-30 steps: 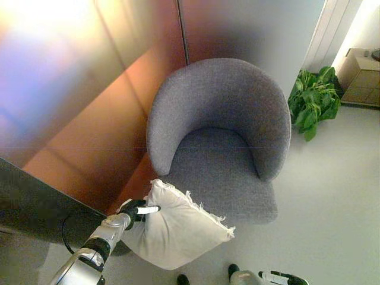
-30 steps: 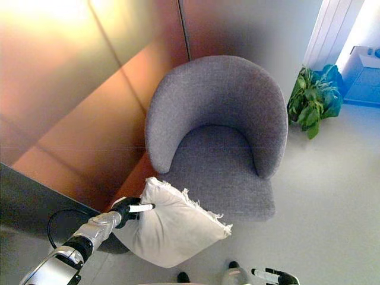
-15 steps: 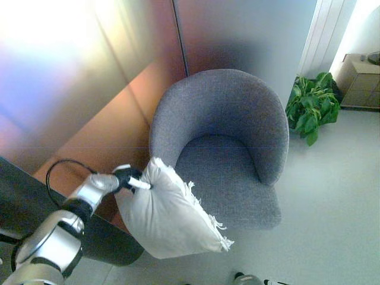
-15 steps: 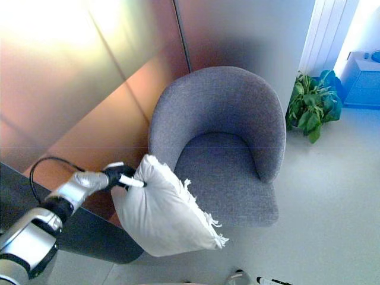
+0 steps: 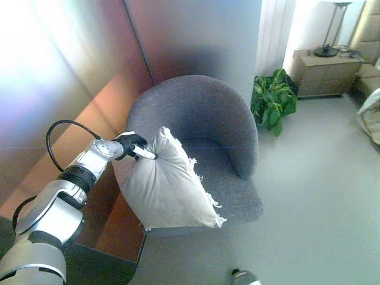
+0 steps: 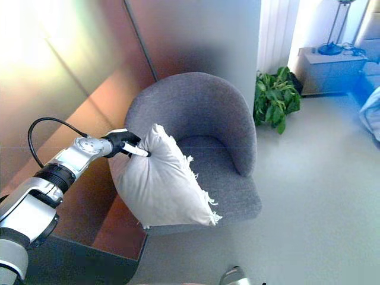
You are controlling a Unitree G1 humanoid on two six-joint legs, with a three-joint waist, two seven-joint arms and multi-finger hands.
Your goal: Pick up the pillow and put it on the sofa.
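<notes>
- The left robot hand (image 5: 132, 144) has its fingers curled around the upper corner of the pillow (image 5: 163, 184), pinching it; a white fingertip lies against the cloth.
- The pillow is off-white with a frayed fringe along its right edge. It hangs from that corner in front of the sofa's left arm and the front left part of the seat; I cannot tell whether its lower edge touches the seat.
- The sofa (image 5: 202, 116) is a grey, round-backed seat standing on the pale floor (image 5: 314, 196) against a brown-and-grey wall.
- A plant (image 5: 272, 102) stands just beside the sofa's right rear.
- A low cabinet (image 5: 323, 72) is near the far right corner, with a lamp (image 5: 329, 35) base on top.
- No writing or labels can be read anywhere.
- Only a small part of the right robot hand shows, at the bottom edge of both views.
</notes>
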